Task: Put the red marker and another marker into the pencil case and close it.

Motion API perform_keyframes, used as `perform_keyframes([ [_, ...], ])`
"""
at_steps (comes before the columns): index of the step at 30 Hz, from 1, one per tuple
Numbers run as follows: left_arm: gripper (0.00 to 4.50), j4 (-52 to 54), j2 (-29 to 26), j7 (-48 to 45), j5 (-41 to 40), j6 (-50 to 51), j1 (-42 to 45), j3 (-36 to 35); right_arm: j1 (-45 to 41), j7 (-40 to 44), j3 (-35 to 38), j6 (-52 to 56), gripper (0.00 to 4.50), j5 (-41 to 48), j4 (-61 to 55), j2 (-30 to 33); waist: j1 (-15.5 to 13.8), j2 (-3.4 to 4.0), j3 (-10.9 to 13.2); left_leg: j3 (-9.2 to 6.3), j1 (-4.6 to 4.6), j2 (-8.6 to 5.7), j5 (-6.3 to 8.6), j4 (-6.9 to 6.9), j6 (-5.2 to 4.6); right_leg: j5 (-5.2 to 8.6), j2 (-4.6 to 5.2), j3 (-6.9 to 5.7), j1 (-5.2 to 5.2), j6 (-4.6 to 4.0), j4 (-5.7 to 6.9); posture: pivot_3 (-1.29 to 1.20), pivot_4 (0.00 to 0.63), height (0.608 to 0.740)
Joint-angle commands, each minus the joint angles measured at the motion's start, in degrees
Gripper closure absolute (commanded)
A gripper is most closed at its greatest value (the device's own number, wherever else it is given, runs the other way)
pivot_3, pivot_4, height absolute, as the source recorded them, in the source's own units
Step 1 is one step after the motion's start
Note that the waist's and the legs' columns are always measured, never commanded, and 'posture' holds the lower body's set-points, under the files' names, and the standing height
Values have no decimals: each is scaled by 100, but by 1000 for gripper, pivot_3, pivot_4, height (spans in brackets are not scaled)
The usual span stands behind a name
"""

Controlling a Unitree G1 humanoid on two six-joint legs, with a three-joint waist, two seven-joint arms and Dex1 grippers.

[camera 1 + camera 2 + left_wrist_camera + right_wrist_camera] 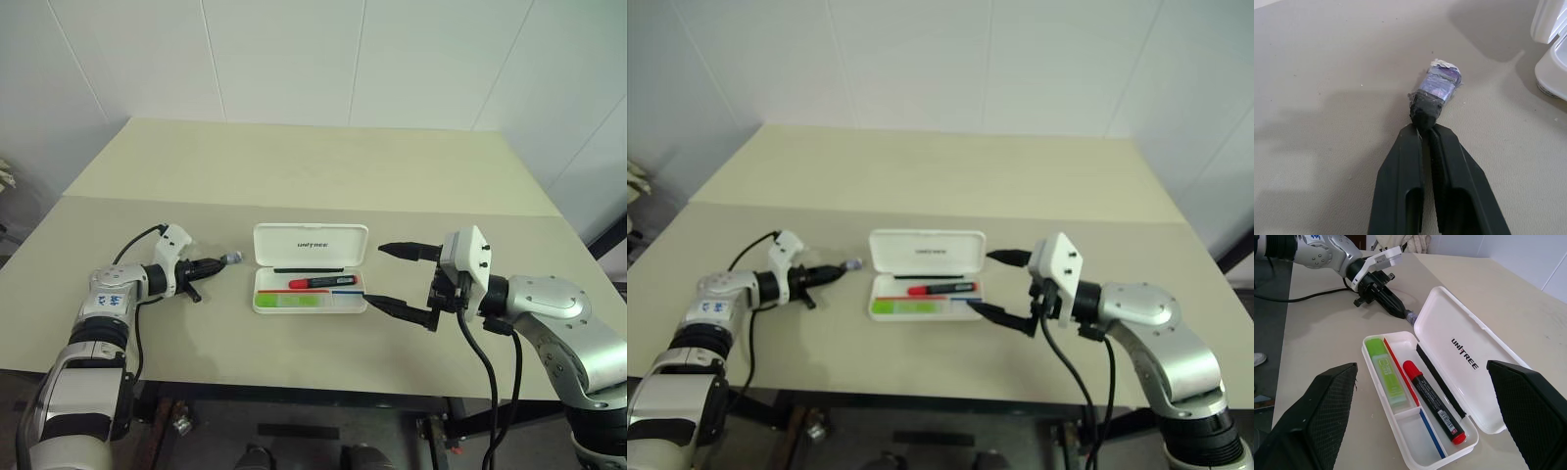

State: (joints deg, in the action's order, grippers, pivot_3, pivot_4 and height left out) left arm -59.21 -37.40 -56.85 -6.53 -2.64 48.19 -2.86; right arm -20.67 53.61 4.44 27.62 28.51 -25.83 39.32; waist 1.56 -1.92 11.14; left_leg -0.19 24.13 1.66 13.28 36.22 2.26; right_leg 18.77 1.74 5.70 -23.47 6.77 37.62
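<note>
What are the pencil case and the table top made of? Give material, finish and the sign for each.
Pencil case: looks like moulded hard plastic, white and glossy; thin walls, rounded corners and soft reflections on the open lid point to that.
Table top: matte pale beige, probably laminate or painted board; even colour, no grain, no glare. The core cannot be told.

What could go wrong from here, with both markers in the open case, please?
The red marker lies flat in the long slot of the pencil case, beside the divider. The left gripper, shut on a small purple-wrapped object beside the lid, might nudge the case.
</note>
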Motion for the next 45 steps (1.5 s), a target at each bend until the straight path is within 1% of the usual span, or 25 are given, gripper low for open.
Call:
perform_keyframes([
  [1, 4500, 8, 38, -226, 31, -58, -14, 7, 38, -56, 171, -71, 0, 119, -265, 96, -1, 0, 0, 0, 0, 0, 0, 0, 0, 0, 0, 0, 0, 0, 0, 0, 150, 740],
  [6, 4500, 226, -22, -647, -223, -144, -42, -202, 73, -70, 202, -82, 0, 144, -276, 138, 3, 0, 0, 0, 1, 0, 0, -1, 0, 0, -1, 0, -1, 0, 0, 0, 150, 740],
  [15, 4500, 512, -265, -1449, -468, 120, 4, -365, 56, -60, 187, -124, 0, 152, -242, 153, 23, 0, 0, -1, 0, 8, 0, 0, 0, 0, -12, 0, -4, 0, 5, 0, 150, 740],
  [21, 4500, 687, -315, -1527, -475, 269, -16, -415, 71, -87, 185, -125, 0, 148, -264, 143, 11, 0, 0, -1, 2, 7, 0, 3, 0, 0, -11, 0, -3, 0, 5, 0, 150, 740],
  [27, 4500, 747, -537, -1822, -505, 327, -15, -468, 92, -107, 204, -133, 0, 149, -263, 142, 31, 0, 0, 0, 1, 8, 0, 1, 0, 0, -13, 0, -4, 0, 6, 0, 150, 740],
  [31, 4500, 661, -695, -1982, -531, 331, 106, -526, 92, -115, 208, -143, 0, 144, -252, 138, 23, -1, 0, -1, 0, 11, 0, 1, 0, 0, -16, 0, -6, -1, 9, 0, 150, 740],
  [34, 4500, 476, -823, -2035, -502, 134, 182, -561, 86, -122, 208, -154, 0, 141, -242, 131, 16, 0, 0, 0, 1, 9, 0, 6, 0, 0, -13, 0, -4, -1, 10, 0, 150, 740],
  [45, 4500, -398, -1095, -1665, -343, -486, 820, -571, 67, -150, 205, -189, 0, 129, -208, 120, 21, -1, 0, 0, 2, 8, 0, 7, 0, 0, -13, 0, -4, 0, 10, 0, 150, 740],
])
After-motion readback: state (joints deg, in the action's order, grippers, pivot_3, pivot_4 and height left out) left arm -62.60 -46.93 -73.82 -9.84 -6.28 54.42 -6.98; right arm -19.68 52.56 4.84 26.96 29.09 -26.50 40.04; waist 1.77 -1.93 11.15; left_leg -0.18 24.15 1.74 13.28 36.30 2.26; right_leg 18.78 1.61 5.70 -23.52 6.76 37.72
